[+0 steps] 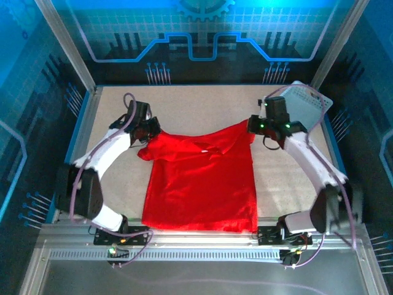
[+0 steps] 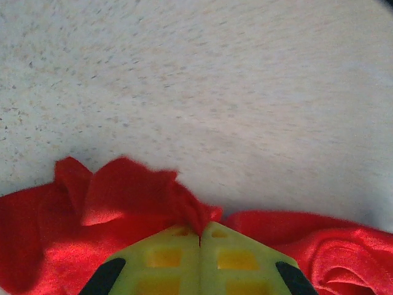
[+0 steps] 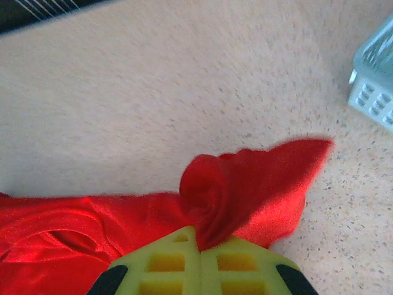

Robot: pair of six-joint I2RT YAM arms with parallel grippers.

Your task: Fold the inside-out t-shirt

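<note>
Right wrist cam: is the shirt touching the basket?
No, the shirt ends short of the basket, with a strip of bare table between them.

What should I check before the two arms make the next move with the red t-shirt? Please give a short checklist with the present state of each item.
1. The left gripper is shut on the t-shirt cloth: ok.
2. The right gripper is shut on the cloth: ok.
3. Both grips sit on matching corners: ok.
4. The lower part of the t-shirt lies flat on the table: ok.
5. The collar area is smooth: not ok, folds run between the grippers.
6. The basket stands apart from the t-shirt: ok.
</note>
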